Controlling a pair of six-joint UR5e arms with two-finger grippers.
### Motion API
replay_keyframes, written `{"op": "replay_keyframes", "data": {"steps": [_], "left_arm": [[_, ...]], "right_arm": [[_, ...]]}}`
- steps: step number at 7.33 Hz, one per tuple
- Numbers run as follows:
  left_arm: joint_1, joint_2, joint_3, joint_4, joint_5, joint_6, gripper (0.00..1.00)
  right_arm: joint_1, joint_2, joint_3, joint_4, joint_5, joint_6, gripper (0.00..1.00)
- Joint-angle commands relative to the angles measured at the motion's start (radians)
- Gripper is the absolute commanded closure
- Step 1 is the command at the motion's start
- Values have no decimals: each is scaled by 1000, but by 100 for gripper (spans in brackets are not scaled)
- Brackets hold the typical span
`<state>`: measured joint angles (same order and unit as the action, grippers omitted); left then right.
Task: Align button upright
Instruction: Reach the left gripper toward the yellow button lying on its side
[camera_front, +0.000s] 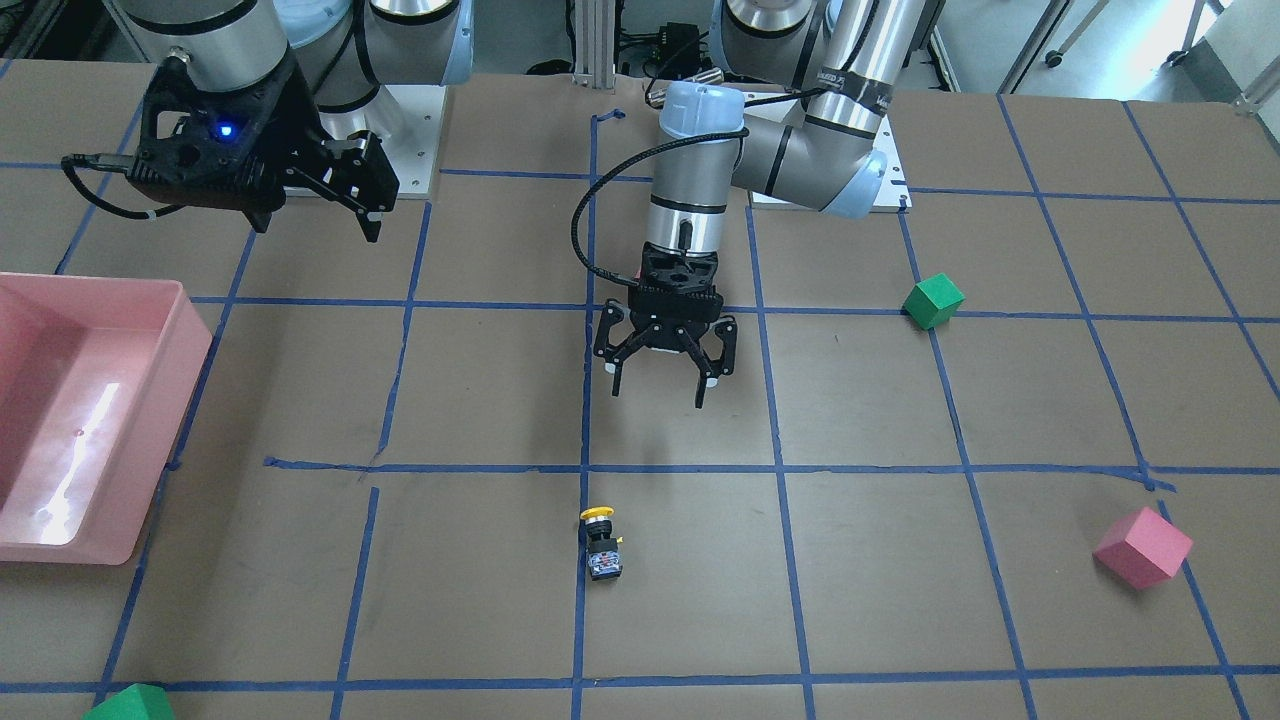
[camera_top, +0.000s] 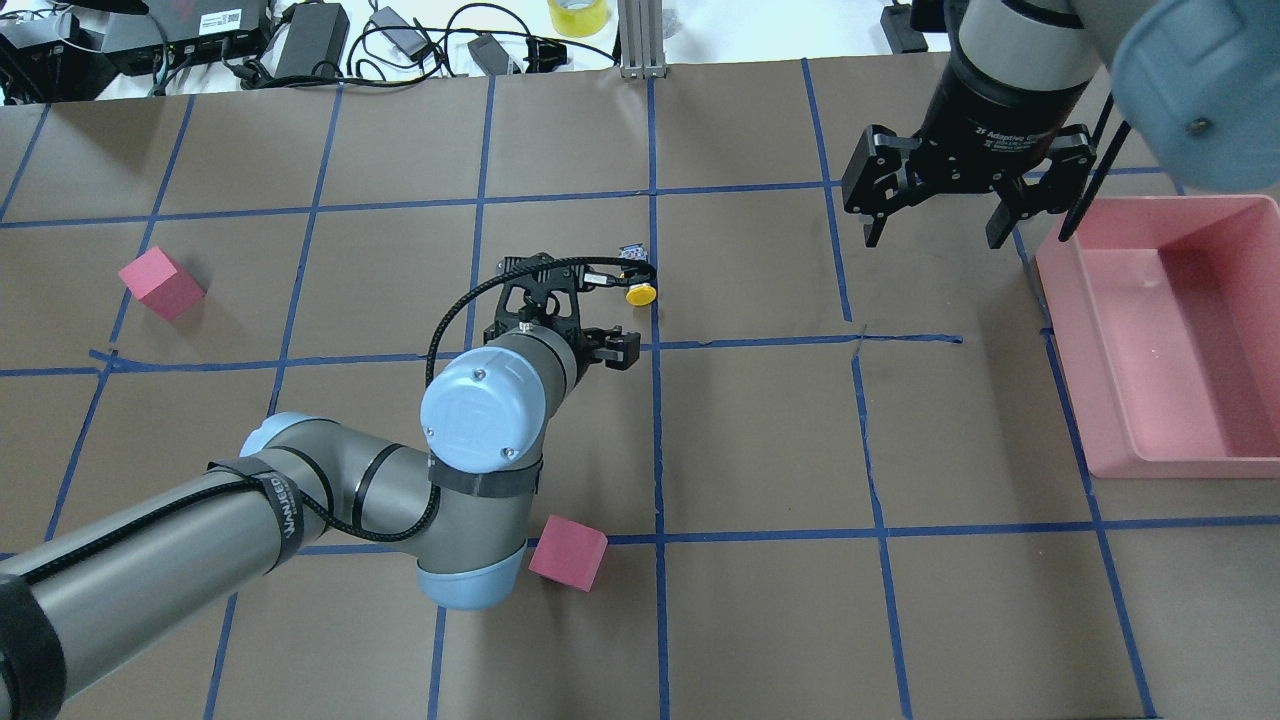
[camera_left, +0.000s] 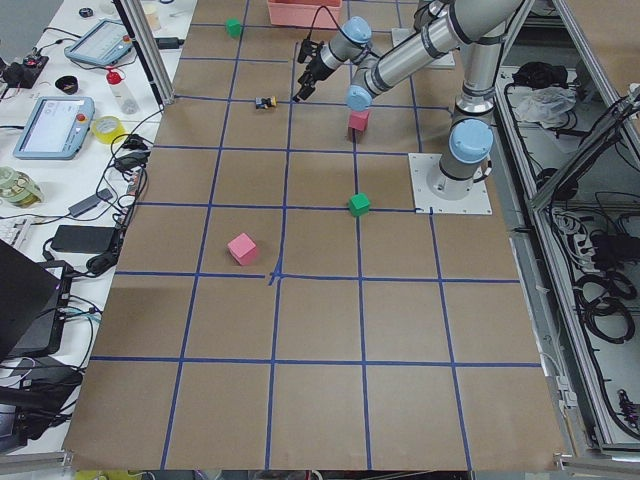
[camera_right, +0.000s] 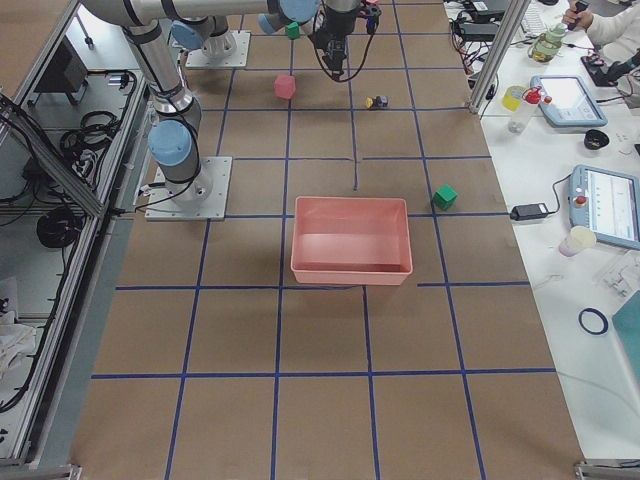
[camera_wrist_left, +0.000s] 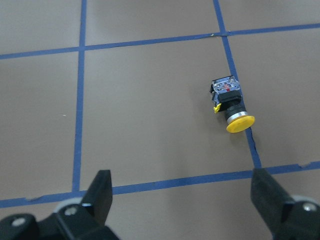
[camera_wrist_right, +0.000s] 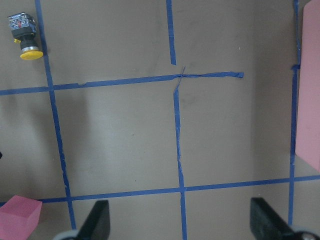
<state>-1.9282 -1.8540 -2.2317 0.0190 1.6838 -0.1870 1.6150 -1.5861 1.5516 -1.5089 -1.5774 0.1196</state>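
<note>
Our left gripper (camera_front: 660, 388) hangs spread open and empty over the brown paper tabletop (camera_front: 900, 600) because, we reckon, the small yellow-capped black push-button (camera_front: 601, 545) lying on its side ahead of it isn't grabbed yet for uprighting.

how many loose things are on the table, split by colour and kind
pink cubes: 2
green cubes: 2
yellow-capped button: 1
pink bin: 1
total: 6
</note>
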Motion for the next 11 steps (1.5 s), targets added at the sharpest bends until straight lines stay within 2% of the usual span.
{"op": "replay_keyframes", "data": {"steps": [1,2,4,9,11], "left_arm": [[-21,-95,1,108,7,-61,0],[-21,-137,6,148,10,-75,0],[-58,-207,59,167,92,-229,0],[-104,-349,222,168,201,-267,3],[-110,-384,276,171,203,-290,3]], "right_arm": [[0,0,5,-5,0,0,0],[0,0,8,-5,0,-1,0],[0,3,8,-13,3,-3,0],[2,6,8,-14,-1,-3,0],[2,9,18,-14,4,-1,0]]}}
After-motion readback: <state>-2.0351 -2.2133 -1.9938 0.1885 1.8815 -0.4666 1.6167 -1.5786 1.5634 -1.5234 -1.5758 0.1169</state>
